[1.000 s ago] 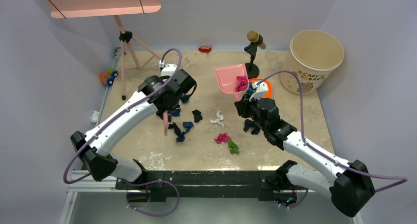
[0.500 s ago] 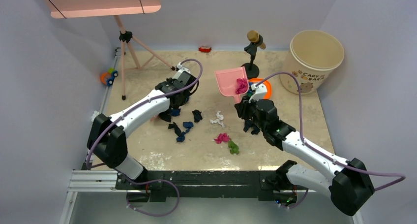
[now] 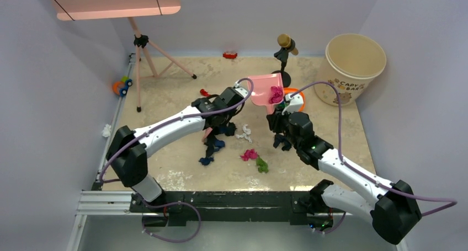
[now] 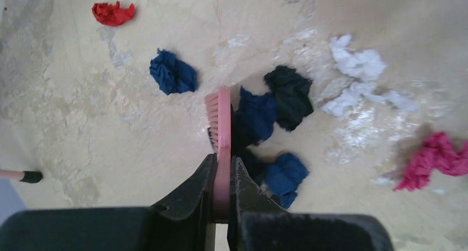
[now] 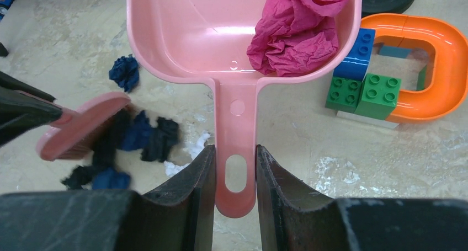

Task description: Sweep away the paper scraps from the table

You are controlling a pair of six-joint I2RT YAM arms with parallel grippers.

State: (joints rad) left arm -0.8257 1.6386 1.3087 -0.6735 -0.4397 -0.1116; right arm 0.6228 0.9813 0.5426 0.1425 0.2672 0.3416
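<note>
My left gripper (image 3: 212, 124) is shut on a pink brush (image 4: 222, 124), which stands on edge on the table (image 3: 165, 102). Navy and black paper scraps (image 4: 256, 116) lie against the brush's right side; they also show in the top view (image 3: 218, 138). A blue scrap (image 4: 172, 74) and a red scrap (image 4: 113, 12) lie to its left. White (image 3: 244, 133), magenta (image 3: 249, 154) and green (image 3: 261, 164) scraps lie between the arms. My right gripper (image 5: 235, 168) is shut on the handle of a pink dustpan (image 5: 193, 36), which holds a magenta wad (image 5: 295, 30).
A blue-green block stack (image 5: 359, 80) and an orange ring (image 5: 436, 58) sit right of the dustpan. A cream bucket (image 3: 353, 60) stands at the back right, with a microphone stand (image 3: 283, 58) beside it. A tripod (image 3: 146, 58) stands at the back left. A red toy car (image 3: 230, 55) is by the back wall.
My left arm has swung right with the brush, dragging the navy and black scraps rightward toward the dustpan. The right arm and dustpan have barely moved.
</note>
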